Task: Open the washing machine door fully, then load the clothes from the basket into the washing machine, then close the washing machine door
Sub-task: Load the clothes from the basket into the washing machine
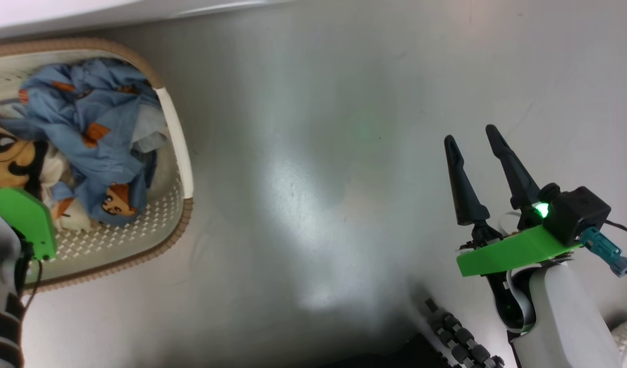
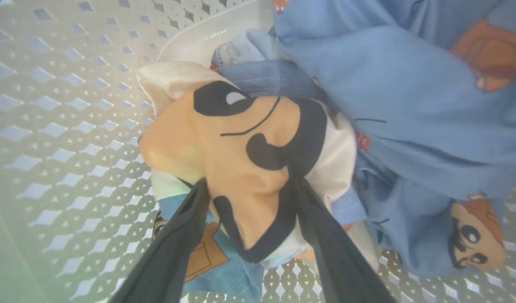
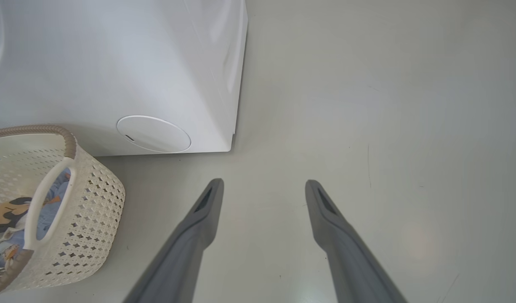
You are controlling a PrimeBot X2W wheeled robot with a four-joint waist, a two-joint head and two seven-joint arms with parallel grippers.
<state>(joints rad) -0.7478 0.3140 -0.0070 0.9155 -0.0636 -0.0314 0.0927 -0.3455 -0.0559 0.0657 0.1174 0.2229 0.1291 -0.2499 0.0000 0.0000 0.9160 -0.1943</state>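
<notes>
Left tool [image 2: 249,210] down inside the basket [image 1: 176,133], open around the cream piece atop the clothes [image 2: 409,105]; right tool [image 3: 264,193] released over bare floor, well apart; washing machine [image 3: 115,63] just beyond the basket.

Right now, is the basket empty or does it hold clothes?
Not empty. The basket holds crumpled light blue clothes, and the left end effector is open around a cream, dark-trimmed piece inside it.
</notes>
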